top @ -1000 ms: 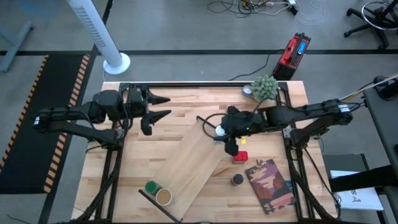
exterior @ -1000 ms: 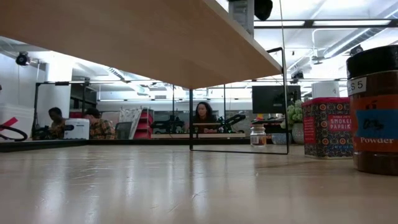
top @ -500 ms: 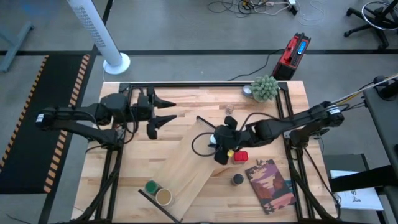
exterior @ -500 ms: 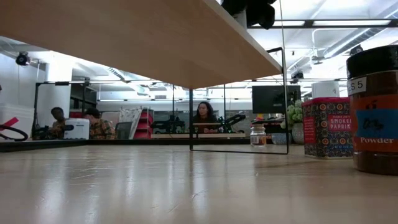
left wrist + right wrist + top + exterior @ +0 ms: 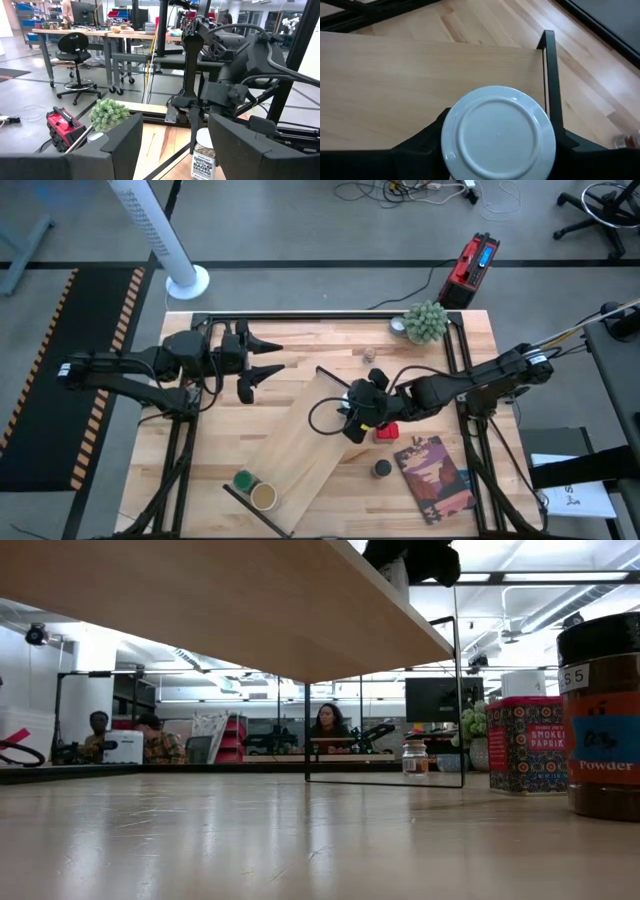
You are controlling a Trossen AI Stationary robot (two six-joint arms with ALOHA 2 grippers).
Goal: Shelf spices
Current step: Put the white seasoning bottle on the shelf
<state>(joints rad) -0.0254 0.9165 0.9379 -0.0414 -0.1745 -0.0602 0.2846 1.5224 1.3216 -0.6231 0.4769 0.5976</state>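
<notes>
Right gripper [image 5: 357,412] hangs over the upper end of the shelf [image 5: 300,442], its fingers [image 5: 422,142] closed on either side of a white-topped jar [image 5: 497,132]. Seen from the wrist, the jar's round lid sits squarely between the two dark fingers, just above the pale board and close to the black rail [image 5: 552,80] at the shelf's short end. The right arm reaches in from the table's right edge, stretched low and nearly level, wrist bent down over the board.

The left gripper [image 5: 262,356] waits over the table's upper left, well apart from the shelf, its fingers parted a little and holding nothing; its arm lies folded along the left side.

On the shelf's lower end stand a green-topped jar [image 5: 242,480] and a tan-topped jar [image 5: 263,496], touching. A red jar [image 5: 387,432] sits on the table just beside the right gripper, a black-topped jar [image 5: 382,469] lower down beside the book [image 5: 433,476], and a clear jar [image 5: 370,355] near the plant [image 5: 426,321].
</notes>
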